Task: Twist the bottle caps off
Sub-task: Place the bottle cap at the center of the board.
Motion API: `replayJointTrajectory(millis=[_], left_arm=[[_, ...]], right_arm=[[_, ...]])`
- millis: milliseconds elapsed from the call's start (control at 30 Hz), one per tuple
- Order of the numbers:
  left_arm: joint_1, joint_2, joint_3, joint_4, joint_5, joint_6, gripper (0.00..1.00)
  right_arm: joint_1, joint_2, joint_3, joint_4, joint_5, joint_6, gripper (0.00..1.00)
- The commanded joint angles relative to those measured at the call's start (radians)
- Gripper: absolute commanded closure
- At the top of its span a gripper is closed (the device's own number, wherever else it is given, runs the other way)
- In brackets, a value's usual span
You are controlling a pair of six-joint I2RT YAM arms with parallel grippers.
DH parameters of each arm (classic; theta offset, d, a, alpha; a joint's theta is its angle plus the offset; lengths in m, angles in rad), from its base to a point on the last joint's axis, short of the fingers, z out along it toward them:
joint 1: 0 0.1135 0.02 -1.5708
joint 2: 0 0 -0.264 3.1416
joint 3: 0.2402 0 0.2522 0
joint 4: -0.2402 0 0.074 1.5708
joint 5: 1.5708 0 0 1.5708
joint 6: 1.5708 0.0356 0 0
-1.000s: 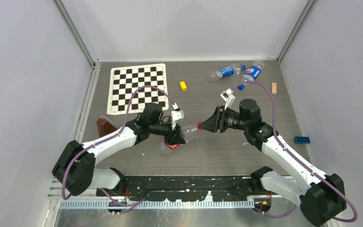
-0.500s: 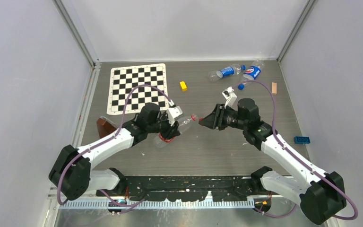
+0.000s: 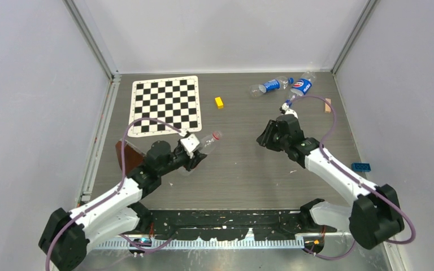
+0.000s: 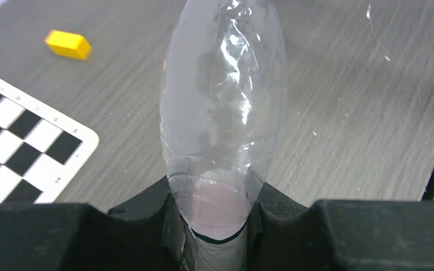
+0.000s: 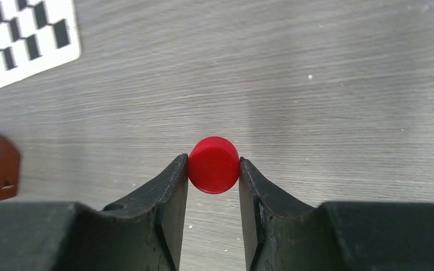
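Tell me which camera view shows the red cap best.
The right wrist view: the red cap sits large and centred, pinched between the right fingers. In the top view it cannot be made out. The left wrist view shows only the clear bottle, no cap.

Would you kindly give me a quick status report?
Left claw shut on bottle. Right claw shut on red cap, off the bottle. No obstruction seen.

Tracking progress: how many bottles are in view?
3. One bottle in the left hand; two blue-labelled bottles lying at the table's far right. None seems hidden.
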Motion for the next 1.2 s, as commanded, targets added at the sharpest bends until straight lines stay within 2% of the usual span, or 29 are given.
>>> replayJointTrajectory(millis=[0, 300, 500, 633, 733, 967, 1167], left_arm=[[0.001, -0.124, -0.072, 0.204, -0.102, -0.019, 0.88], [0.001, -0.307, -0.116, 0.181, -0.165, -0.015, 0.87], [0.002, -0.347, -0.139, 0.210, -0.188, -0.036, 0.86], [0.001, -0.378, -0.146, 0.200, -0.194, -0.037, 0.86], [0.001, -0.398, -0.151, 0.186, -0.213, -0.028, 0.86], [0.002, -0.411, -0.156, 0.193, -0.232, -0.022, 0.86], [0.001, -0.405, -0.154, 0.203, -0.234, -0.022, 0.86]], right_arm=[[-0.005, 0.098, 0.052, -0.006, 0.057, 0.014, 0.95], [0.007, 0.424, 0.176, 0.133, -0.170, 0.056, 0.95], [0.058, 0.661, 0.435, 0.100, -0.141, 0.038, 0.92], [0.089, 0.855, 0.656, 0.008, -0.131, 0.023, 0.91], [0.114, 0.929, 0.802, -0.047, -0.099, 0.001, 0.87], [0.163, 1.069, 0.968, -0.106, -0.031, -0.010, 0.78], [0.184, 1.134, 1.057, -0.159, 0.014, -0.031, 0.64]])
